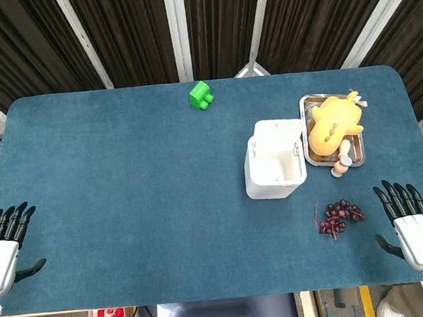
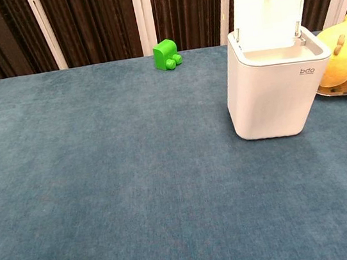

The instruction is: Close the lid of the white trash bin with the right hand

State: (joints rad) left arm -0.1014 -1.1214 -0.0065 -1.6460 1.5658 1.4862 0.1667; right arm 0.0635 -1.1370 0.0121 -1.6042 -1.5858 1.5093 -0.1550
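Note:
The white trash bin (image 1: pixel 275 169) (image 2: pixel 277 93) stands right of the table's middle. Its lid (image 2: pixel 269 12) (image 1: pixel 278 130) is swung up at the back, leaving the bin's mouth uncovered. My right hand (image 1: pixel 411 225) hovers above the table's near right edge, fingers spread, holding nothing, well to the right of and nearer than the bin. My left hand (image 1: pixel 2 246) hovers above the near left edge, fingers apart and empty. Neither hand shows in the chest view.
A steel tray (image 1: pixel 310 151) right of the bin holds a yellow plush duck (image 1: pixel 333 124) (image 2: pixel 345 49). A small wooden peg figure (image 1: pixel 342 164) leans on its near edge. Dark grapes (image 1: pixel 339 217) lie between bin and right hand. A green block (image 1: pixel 201 95) (image 2: pixel 166 54) sits at the far edge.

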